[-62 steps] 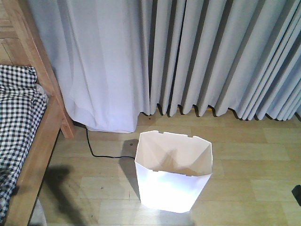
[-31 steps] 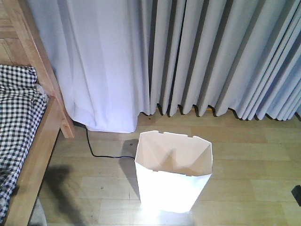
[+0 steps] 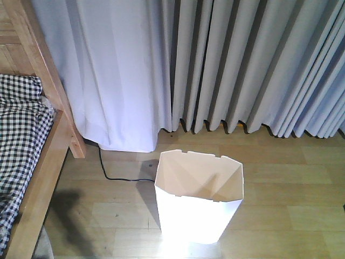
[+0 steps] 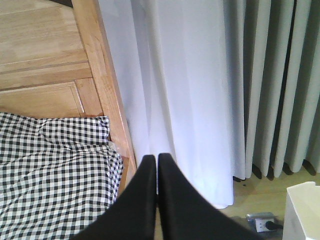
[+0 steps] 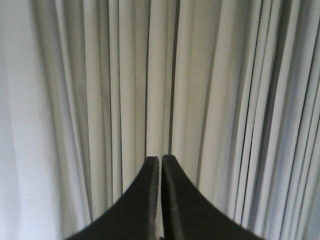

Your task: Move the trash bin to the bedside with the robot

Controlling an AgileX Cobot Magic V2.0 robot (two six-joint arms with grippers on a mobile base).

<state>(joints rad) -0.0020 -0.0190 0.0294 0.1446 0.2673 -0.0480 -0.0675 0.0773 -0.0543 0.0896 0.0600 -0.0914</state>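
The white trash bin (image 3: 198,199) stands upright on the wooden floor, right of the bed, with a gap of floor between them. Its corner also shows low right in the left wrist view as the trash bin (image 4: 304,210). The bedside is the bed (image 3: 26,156) with a light wooden frame and checked bedding (image 4: 50,170) at the left. My left gripper (image 4: 157,159) is shut and empty, raised in front of the bed post and curtain. Facing the curtain folds, my right gripper (image 5: 160,160) is shut with nothing in it. Neither gripper shows in the front view.
Grey curtains (image 3: 226,65) hang along the back wall down to the floor. A black cable (image 3: 116,175) runs across the floor from behind the bed post toward the bin. A power socket (image 4: 260,222) lies on the floor by the bin.
A dark arm part at the front view's right edge has nearly slipped out of view. The bin and bed stay put.
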